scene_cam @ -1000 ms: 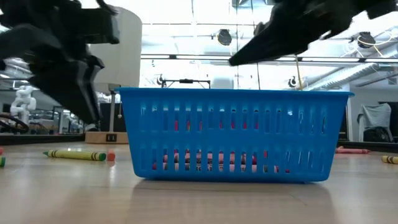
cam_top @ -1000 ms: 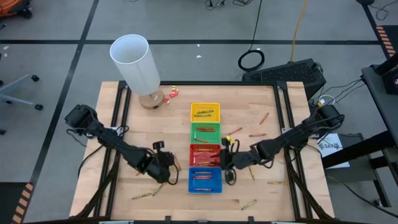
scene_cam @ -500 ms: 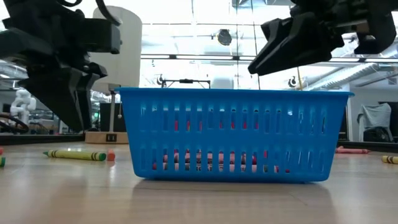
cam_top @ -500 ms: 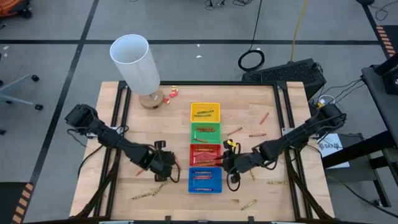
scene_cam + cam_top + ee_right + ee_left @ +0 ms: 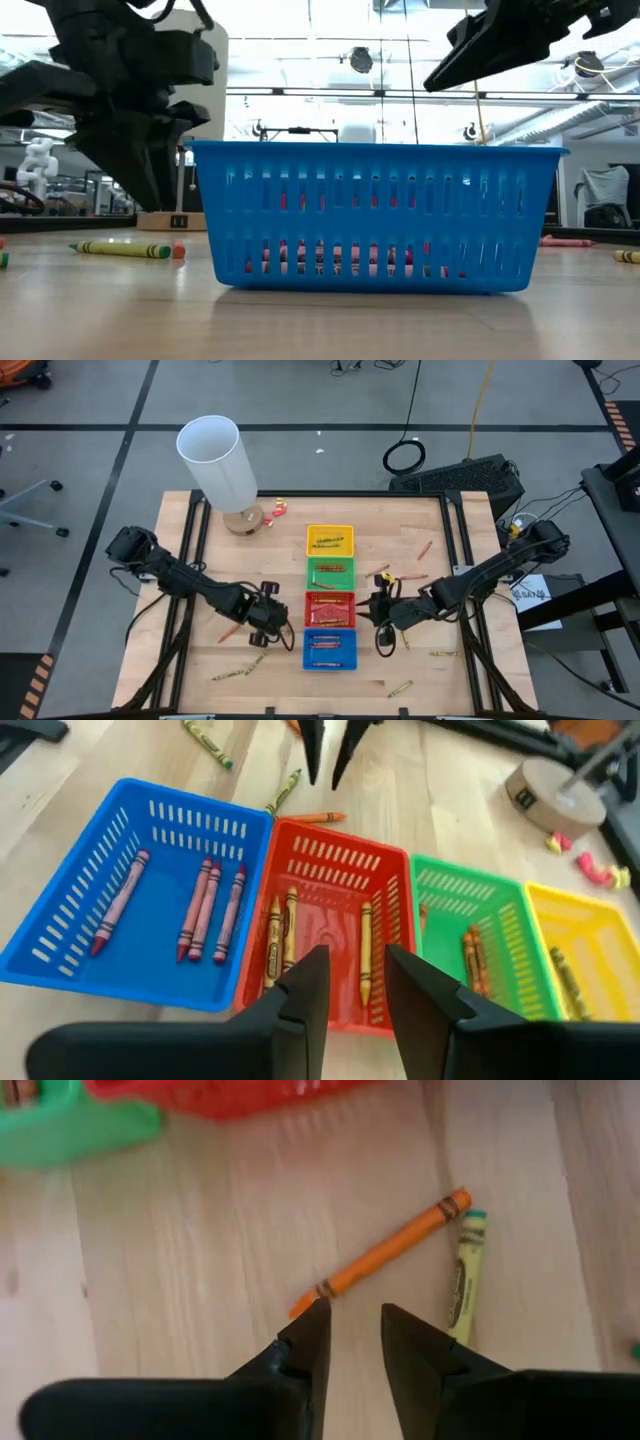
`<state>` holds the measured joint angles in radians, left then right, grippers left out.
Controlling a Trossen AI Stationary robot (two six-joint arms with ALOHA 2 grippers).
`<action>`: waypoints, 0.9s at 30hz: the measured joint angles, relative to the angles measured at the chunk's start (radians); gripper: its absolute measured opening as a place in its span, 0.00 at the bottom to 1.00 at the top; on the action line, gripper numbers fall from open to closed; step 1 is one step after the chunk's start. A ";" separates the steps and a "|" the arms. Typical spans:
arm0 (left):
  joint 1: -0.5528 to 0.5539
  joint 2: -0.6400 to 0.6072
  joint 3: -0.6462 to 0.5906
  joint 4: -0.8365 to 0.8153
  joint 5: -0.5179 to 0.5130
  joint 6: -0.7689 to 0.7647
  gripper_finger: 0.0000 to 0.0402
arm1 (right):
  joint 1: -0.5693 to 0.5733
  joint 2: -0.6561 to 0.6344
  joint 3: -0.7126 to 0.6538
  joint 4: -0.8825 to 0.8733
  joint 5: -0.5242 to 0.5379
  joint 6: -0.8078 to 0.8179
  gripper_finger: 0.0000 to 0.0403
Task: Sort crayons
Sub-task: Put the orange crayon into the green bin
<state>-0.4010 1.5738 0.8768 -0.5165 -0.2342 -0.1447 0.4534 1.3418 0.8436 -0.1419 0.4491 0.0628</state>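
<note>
Four trays stand in a row at the table's middle: yellow (image 5: 330,541), green (image 5: 330,573), red (image 5: 330,607) and blue (image 5: 330,648), each holding crayons. My left gripper (image 5: 350,1330) is open and empty just left of the red tray. An orange crayon (image 5: 385,1255) and an olive-yellow crayon (image 5: 465,1275) lie flat on the wood before its fingertips. My right gripper (image 5: 350,975) is open and empty. It hovers right of the red tray (image 5: 330,935) and the blue tray (image 5: 150,900), above the table. Loose crayons lie flat on both sides of the trays.
A tall white cylinder (image 5: 220,460) stands on a wooden base at the far left, with small red and yellow bits (image 5: 280,508) beside it. Loose crayons lie at the right (image 5: 413,576), near right (image 5: 400,687) and near left (image 5: 230,673). Black rails run along the table's sides.
My left gripper has barely moved and is still just left of the red tray. My right gripper has moved toward the table's right edge, away from the blue tray, and has risen a little. Both stay empty.
</note>
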 joint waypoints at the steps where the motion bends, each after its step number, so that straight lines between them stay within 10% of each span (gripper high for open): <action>1: 0.005 0.000 0.000 0.011 0.002 0.024 0.24 | 0.000 0.001 0.000 -0.008 0.000 0.020 0.20; 13: 0.036 0.057 -0.001 0.046 0.010 0.378 0.41 | 0.030 0.073 0.000 -0.007 -0.005 0.125 0.20; 27: 0.153 0.121 0.002 0.067 0.213 0.417 0.16 | 0.057 0.069 0.000 -0.161 0.202 0.135 0.20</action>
<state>-0.2481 1.6951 0.8791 -0.4491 -0.0208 0.2719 0.5102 1.4109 0.8433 -0.3024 0.6507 0.1976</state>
